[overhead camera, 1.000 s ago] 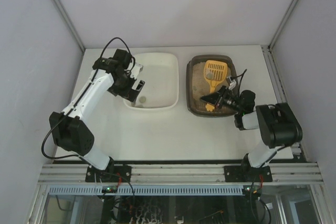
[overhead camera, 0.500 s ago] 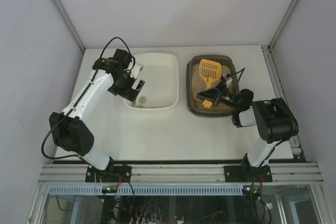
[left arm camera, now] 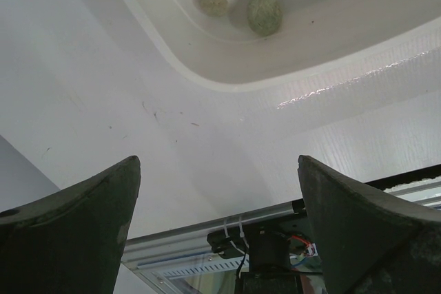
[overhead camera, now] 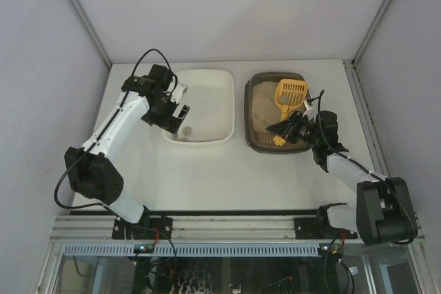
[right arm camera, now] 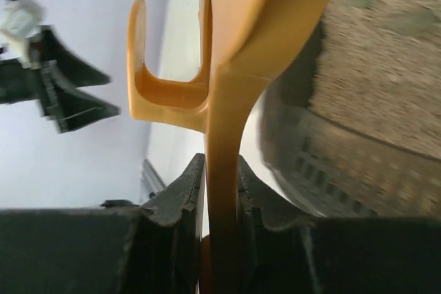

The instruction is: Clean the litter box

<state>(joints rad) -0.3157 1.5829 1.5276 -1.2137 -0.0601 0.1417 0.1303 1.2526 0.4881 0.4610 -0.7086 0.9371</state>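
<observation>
While the overhead view looks down on the table (overhead camera: 207, 170), the left arm bends up and over to the white tub (overhead camera: 207, 77) at centre left. Its left gripper (overhead camera: 180, 116) is spread wide and empty by the tub's lower left rim, as it was a second ago. The litter box (overhead camera: 249, 122) sits just right of the tub. The right arm reaches in from the lower right, its elbow lower in the frame than a second ago. The right gripper (overhead camera: 284, 129) pinches the yellow scoop (overhead camera: 291, 91) by its handle, and the scoop head has swung right since half a second ago.

From the left wrist, the fingers (left arm camera: 83, 239) stand far apart, with greenish lumps (left arm camera: 264, 12) in the tub at the top.

From the right wrist, the right gripper (right arm camera: 220, 173) clamps the scoop's handle, with the box's dark wall (right arm camera: 331, 156) and sandy litter (right arm camera: 386, 67) at right.
</observation>
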